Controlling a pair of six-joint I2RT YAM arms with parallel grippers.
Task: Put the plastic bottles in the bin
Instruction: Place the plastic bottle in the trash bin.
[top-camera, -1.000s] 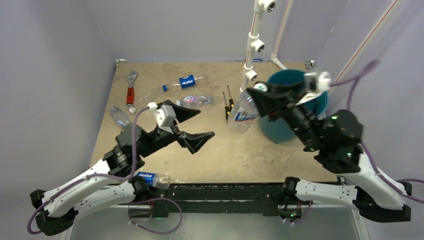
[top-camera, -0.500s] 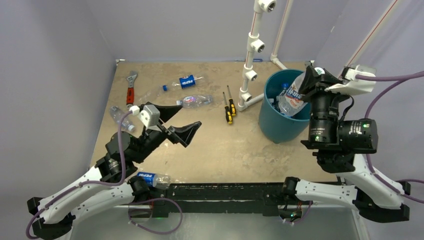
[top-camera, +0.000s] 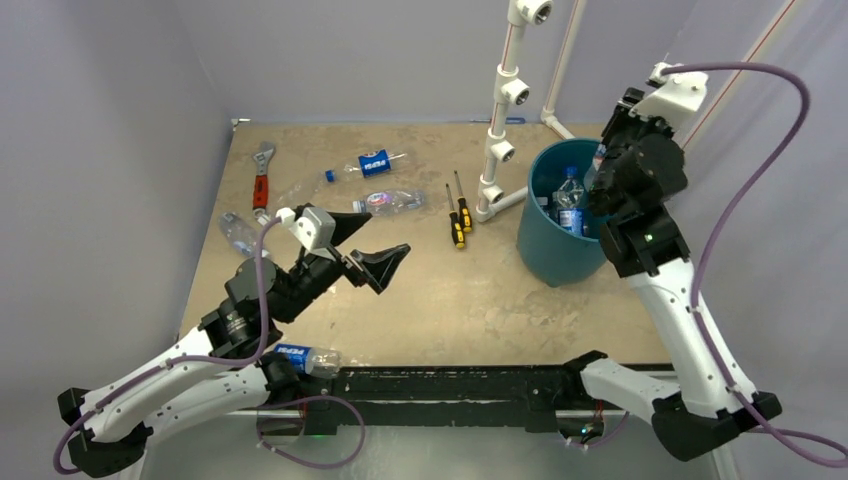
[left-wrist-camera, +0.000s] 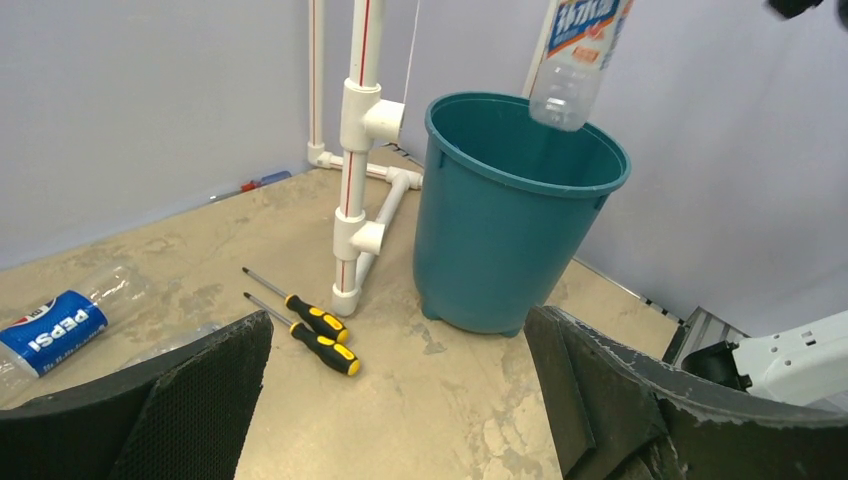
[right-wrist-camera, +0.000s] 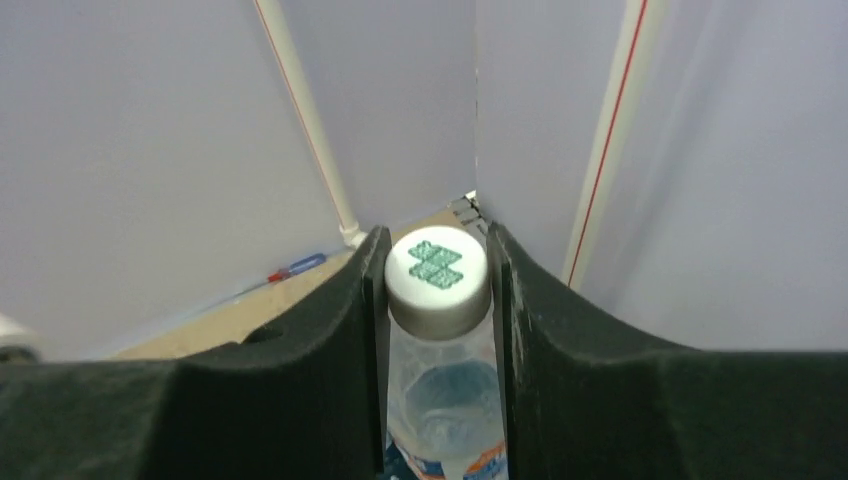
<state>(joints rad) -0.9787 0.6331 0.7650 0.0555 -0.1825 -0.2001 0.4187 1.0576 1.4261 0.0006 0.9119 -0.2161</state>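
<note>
The teal bin (top-camera: 548, 258) stands at the right of the table, with a blue-capped bottle (top-camera: 568, 196) inside it. My right gripper (right-wrist-camera: 436, 262) is shut on the neck of a clear, white-capped plastic bottle (right-wrist-camera: 440, 385). In the left wrist view that bottle (left-wrist-camera: 578, 50) hangs upright just above the bin's (left-wrist-camera: 500, 250) rim. My left gripper (top-camera: 385, 240) hovers open and empty over the table's middle left. Several more bottles lie on the table: a Pepsi-labelled one (top-camera: 375, 162), one (top-camera: 390, 202) beside it, one (top-camera: 240, 232) at the left, one (top-camera: 305, 357) at the near edge.
Two yellow-and-black screwdrivers (top-camera: 458, 215) lie left of the bin. A white pipe frame (top-camera: 505, 100) rises just behind them, close to the bin. A red-handled wrench (top-camera: 262, 180) lies at the far left. Walls close in the table on three sides.
My right arm has swung the held bottle from left of the bin across to over it, and turned it upright. The left gripper shifted slightly and stayed open.
</note>
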